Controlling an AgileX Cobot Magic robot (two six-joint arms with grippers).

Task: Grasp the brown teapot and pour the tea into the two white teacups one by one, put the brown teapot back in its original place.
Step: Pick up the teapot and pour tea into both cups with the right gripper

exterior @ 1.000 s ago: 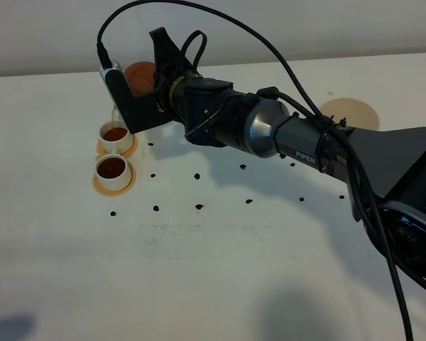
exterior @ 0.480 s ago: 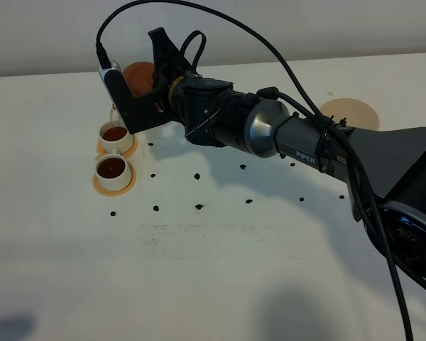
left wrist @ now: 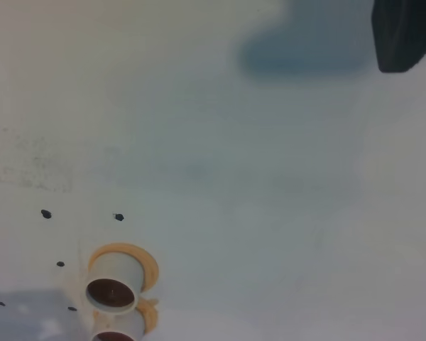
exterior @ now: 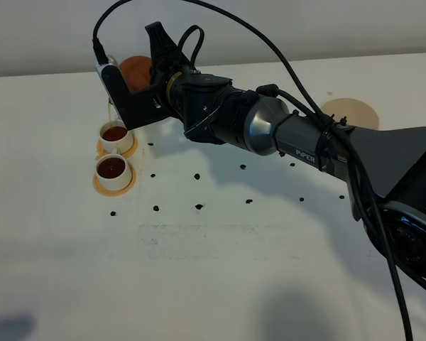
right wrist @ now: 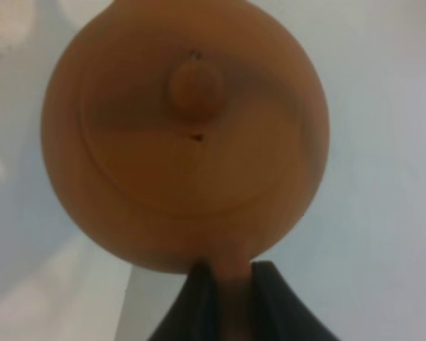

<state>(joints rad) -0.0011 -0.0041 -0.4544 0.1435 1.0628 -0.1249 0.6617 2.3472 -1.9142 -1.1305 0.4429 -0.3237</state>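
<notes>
My right gripper (exterior: 149, 79) reaches across to the left side and is shut on the loop handle of the brown teapot (exterior: 135, 69), held in the air above and just behind the far white teacup (exterior: 115, 135). The right wrist view shows the teapot (right wrist: 188, 131) from above with its knobbed lid, the handle pinched between my fingers (right wrist: 199, 305). The near teacup (exterior: 113, 170) stands in front of the far one. Both sit on orange-tan saucers and hold dark tea. The left wrist view shows one cup (left wrist: 112, 290) whole and the other cut off. The left gripper is out of view.
The pale tan coaster (exterior: 350, 114) lies bare at the back right, partly behind my right arm. Small black dots (exterior: 199, 206) mark the white table (exterior: 220, 270). A dark object (left wrist: 405, 32) sits at a corner of the left wrist view.
My right gripper has lifted the teapot slightly up and a little to the left over the far cup. The cups have not moved.
</notes>
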